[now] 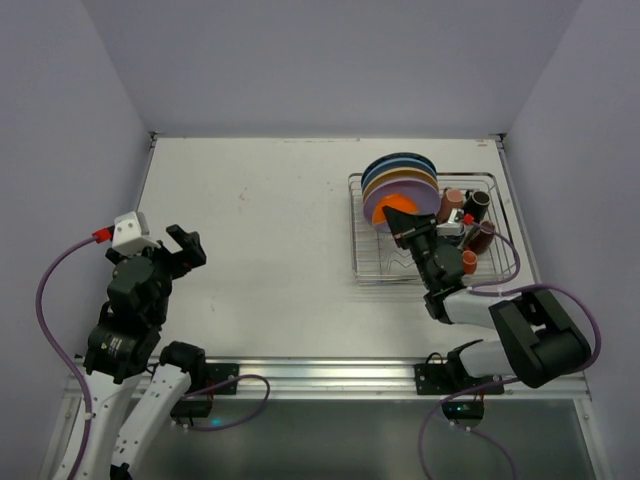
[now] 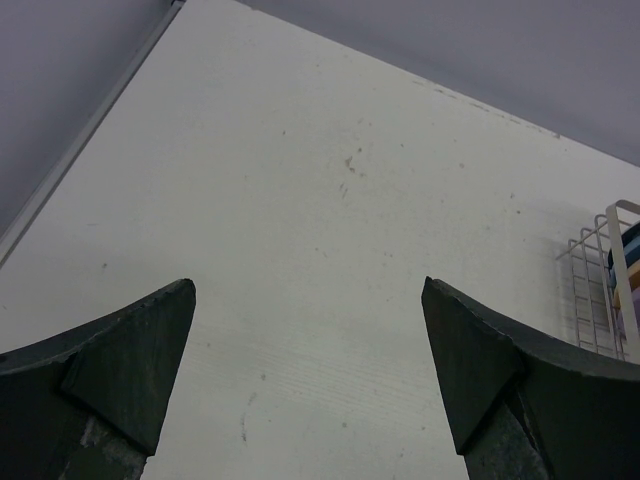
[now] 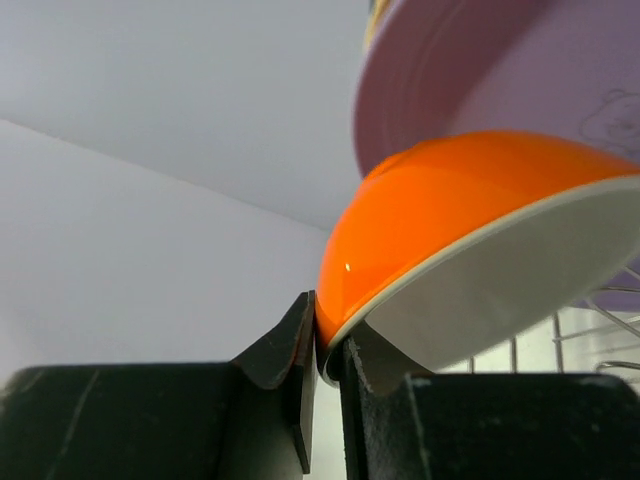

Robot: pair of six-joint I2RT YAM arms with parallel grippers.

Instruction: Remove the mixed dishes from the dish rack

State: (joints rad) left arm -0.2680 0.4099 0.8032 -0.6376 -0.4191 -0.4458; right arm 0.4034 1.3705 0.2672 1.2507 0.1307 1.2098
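Snugly between right fingers — orange bowl rim.

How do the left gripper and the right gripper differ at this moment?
The left gripper is open and holds nothing; the right gripper is shut on the rim of the orange bowl. The left gripper is above the table, well away from the dish rack; the right gripper is at the rack, beside the plates. Both are dark and two-fingered.
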